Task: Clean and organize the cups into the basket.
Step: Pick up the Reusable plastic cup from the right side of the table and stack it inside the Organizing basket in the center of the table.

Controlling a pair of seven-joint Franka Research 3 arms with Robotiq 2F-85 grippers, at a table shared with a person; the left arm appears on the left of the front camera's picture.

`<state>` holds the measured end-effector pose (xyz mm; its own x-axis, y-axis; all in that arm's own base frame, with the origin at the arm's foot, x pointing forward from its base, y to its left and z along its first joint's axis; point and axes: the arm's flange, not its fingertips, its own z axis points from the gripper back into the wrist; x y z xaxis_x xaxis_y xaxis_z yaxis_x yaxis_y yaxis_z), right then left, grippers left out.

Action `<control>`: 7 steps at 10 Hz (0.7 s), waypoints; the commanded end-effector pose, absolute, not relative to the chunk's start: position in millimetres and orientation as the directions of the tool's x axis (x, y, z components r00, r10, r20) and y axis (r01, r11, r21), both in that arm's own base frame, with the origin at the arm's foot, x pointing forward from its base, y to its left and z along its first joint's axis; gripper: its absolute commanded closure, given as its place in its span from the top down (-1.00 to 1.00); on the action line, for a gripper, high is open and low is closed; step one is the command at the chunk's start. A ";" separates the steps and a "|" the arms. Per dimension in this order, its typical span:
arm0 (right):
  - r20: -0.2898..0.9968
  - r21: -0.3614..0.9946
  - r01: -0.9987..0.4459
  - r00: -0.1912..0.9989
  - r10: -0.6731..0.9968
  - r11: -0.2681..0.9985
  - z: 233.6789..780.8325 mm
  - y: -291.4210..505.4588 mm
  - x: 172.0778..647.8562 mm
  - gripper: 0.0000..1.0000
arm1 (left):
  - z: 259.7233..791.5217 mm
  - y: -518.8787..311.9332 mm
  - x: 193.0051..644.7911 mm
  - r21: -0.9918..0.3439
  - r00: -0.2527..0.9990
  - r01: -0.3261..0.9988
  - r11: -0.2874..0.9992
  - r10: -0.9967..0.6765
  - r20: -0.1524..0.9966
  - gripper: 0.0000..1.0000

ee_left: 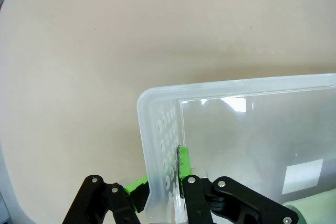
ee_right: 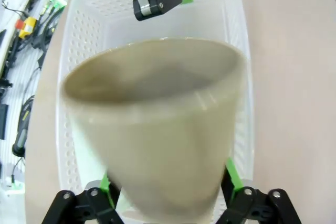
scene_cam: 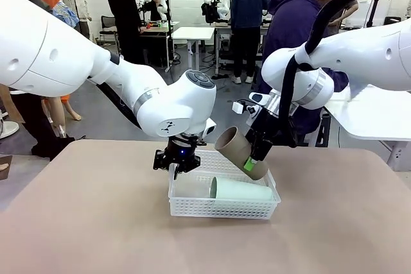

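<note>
White lattice plastic basket (scene_cam: 218, 208) centre-table, pale mint-green tumbler (scene_cam: 244, 190) lying inside. L gripper (scene_cam: 174, 170) clamped on its left wall. R gripper (scene_cam: 253, 162) spread wide round tilted tan-brown tumbler (scene_cam: 234, 149) above basket's far-right corner; grip unclear.

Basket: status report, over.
Left jaws shut on basket wall. Right jaws around brown cup, tilted over basket, grip unclear. Green cup lying inside, near the drop.

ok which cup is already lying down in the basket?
The pale mint green tumbler, on its side inside the white plastic lattice basket. The matte tan-brown tumbler is tilted above it, between the right pincer's fingers.
</note>
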<state>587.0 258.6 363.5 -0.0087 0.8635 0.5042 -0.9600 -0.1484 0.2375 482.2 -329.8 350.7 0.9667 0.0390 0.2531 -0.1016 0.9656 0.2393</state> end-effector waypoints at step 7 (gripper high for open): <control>0.550 0.189 -0.970 -0.026 0.835 -0.155 365.1 253.2 591.5 1.00 | 349.8 -329.0 481.3 0.240 0.967 -0.104 0.965 0.042 0.252 -1.00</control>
<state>591.2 257.0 364.2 -0.0223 0.8565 0.5157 -0.9670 -0.1496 0.2065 482.2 -329.9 350.5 0.9668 0.0393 0.2526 -0.1017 0.9657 0.2390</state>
